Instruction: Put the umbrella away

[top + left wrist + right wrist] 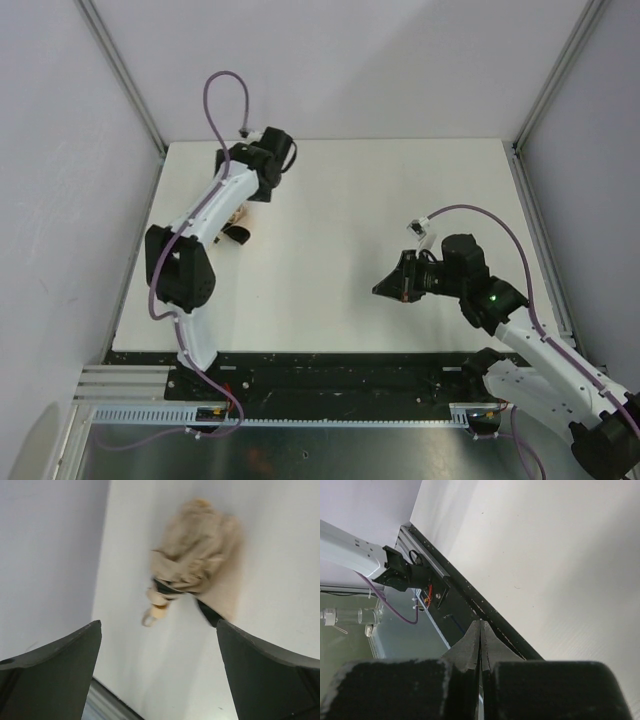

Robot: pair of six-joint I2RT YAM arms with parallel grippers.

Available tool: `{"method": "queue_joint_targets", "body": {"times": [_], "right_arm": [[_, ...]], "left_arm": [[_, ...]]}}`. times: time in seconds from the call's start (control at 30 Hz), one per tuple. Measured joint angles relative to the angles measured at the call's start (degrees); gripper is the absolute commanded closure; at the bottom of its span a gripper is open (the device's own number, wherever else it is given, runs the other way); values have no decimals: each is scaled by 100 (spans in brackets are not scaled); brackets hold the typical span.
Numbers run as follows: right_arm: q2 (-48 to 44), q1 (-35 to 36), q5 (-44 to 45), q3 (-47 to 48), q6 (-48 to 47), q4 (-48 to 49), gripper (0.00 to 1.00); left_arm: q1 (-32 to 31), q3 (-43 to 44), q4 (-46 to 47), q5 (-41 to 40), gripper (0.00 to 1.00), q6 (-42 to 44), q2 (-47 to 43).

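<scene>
The umbrella (195, 550) is a crumpled beige bundle lying on the white table near the left wall. Its small tan handle (158, 608) and a dark strap (210, 614) stick out toward me. In the top view only a bit of the umbrella (238, 225) shows from under the left arm. My left gripper (159, 626) is open and empty, held above the table short of the umbrella, at the far left in the top view (258, 180). My right gripper (390, 285) is shut and empty over the right middle of the table, with the fingers pressed together (480, 625).
Grey walls and aluminium posts enclose the table (350, 240) on three sides. A dark rail (470, 605) runs along the near edge by the left arm's base (400, 572). The left wall (45, 555) stands close beside the umbrella.
</scene>
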Motion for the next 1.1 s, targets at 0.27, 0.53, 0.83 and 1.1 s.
{"method": "queue_joint_targets", "body": {"times": [0.27,0.53,0.83,1.1], "right_arm": [[-31,-26,-46,0,72,9,100],[-245,28,-181,0,160,9,100],[-299,79,-275,0,192,0,100],[-522,76,-254,0,42,-219,100]], "left_arm": [[-804,-485,120,1220,1,-450,-413],[2059,-1906,1379,3768,1,-595,-1740],[2120,-2096,1823,3727,20,-527,-1757],[1552,-1471,1709,1687,13,-271,-122]]}}
